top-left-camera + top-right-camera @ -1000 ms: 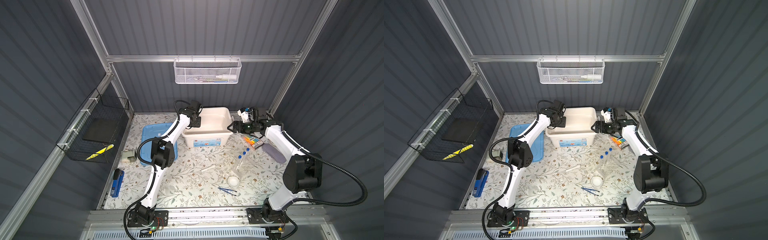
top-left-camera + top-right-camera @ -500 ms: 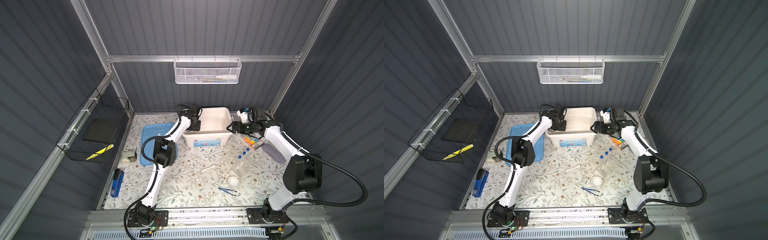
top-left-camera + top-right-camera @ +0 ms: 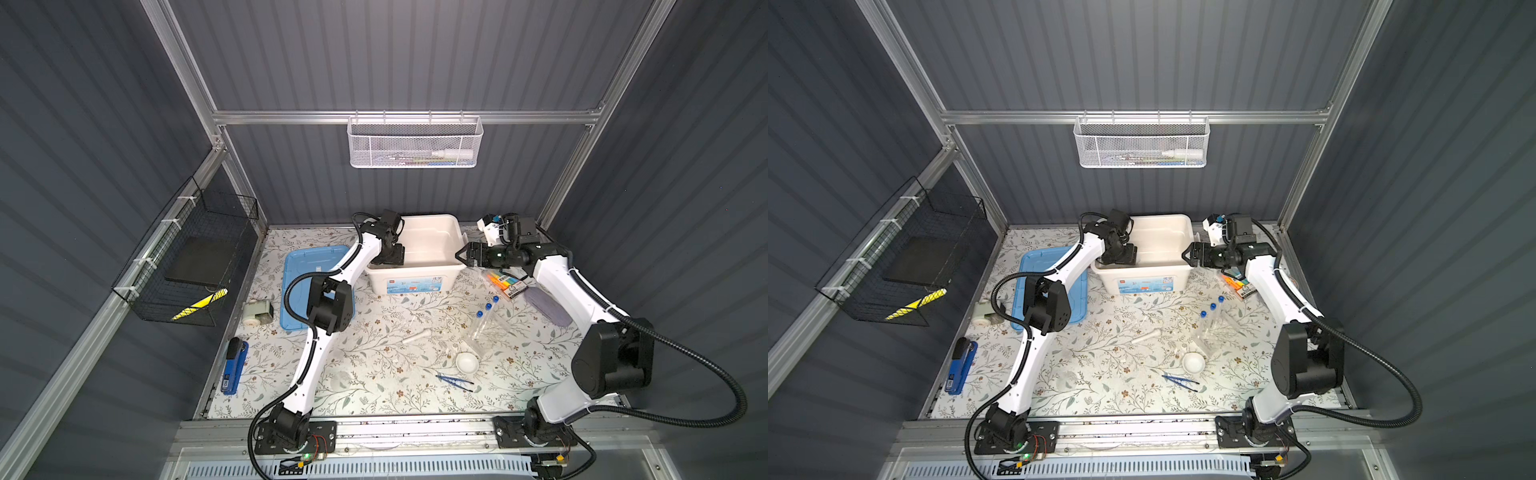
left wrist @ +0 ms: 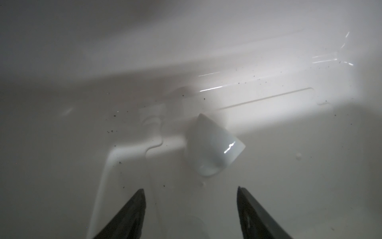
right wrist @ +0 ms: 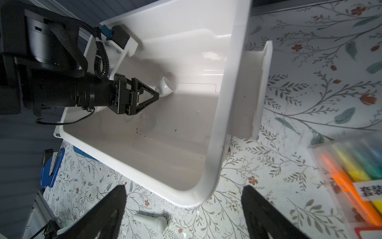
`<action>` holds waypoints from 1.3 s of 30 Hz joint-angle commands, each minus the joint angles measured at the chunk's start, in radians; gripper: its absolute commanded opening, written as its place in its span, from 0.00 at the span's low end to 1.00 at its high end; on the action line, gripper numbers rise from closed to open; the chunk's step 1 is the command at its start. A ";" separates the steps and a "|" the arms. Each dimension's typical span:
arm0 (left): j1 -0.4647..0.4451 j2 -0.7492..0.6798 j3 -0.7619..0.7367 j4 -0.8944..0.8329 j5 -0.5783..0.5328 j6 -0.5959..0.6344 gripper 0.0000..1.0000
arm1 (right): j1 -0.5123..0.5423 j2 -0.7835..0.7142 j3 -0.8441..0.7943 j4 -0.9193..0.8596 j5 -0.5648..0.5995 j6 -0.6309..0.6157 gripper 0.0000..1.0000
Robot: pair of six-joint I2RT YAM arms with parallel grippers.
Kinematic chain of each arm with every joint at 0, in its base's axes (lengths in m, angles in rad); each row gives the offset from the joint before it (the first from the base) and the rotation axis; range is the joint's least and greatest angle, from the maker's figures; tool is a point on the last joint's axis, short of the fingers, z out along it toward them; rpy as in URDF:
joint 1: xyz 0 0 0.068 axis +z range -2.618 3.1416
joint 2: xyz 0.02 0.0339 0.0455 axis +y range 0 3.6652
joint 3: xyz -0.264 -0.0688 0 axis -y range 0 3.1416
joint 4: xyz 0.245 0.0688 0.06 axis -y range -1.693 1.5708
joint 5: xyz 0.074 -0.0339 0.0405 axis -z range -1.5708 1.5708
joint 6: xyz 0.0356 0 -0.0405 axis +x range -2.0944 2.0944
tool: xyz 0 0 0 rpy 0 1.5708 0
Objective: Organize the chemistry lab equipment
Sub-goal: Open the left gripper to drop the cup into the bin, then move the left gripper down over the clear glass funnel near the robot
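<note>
My left gripper [image 4: 190, 188] reaches into the white bin [image 3: 415, 282] from its left side, open, with nothing between its fingers. A small white dish [image 4: 213, 144] lies on its side on the bin floor just beyond the fingertips, also seen from the right wrist as the dish [image 5: 167, 88]. My right gripper [image 3: 459, 255] hangs open and empty at the bin's right end. On the table lie blue-capped tubes in the clear rack [image 3: 484, 320], a white pestle [image 3: 417, 336], a second white dish [image 3: 466, 362] and dark blue tweezers [image 3: 455, 381].
A pack of coloured markers [image 3: 507, 284] and a grey pouch [image 3: 546, 307] lie under the right arm. A blue lid [image 3: 316, 286] lies left of the bin. A blue-and-black stapler [image 3: 234, 368] sits at the front left.
My left gripper has moved a little further down into the bin. The right arm has barely moved.
</note>
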 commanded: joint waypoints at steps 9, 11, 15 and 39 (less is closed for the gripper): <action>0.002 -0.262 -0.062 0.051 -0.028 -0.039 1.00 | 0.008 -0.081 -0.043 -0.030 0.010 -0.068 0.92; -0.008 -0.307 -0.082 0.040 -0.084 -0.040 1.00 | 0.009 -0.091 -0.053 -0.028 0.008 -0.074 0.93; -0.043 -0.413 -0.168 0.028 -0.202 -0.035 1.00 | 0.009 -0.109 -0.067 -0.029 0.005 -0.086 0.94; -0.213 -1.309 -1.287 -0.082 -0.471 -0.640 0.98 | 0.043 -0.316 -0.255 -0.029 0.027 -0.055 0.95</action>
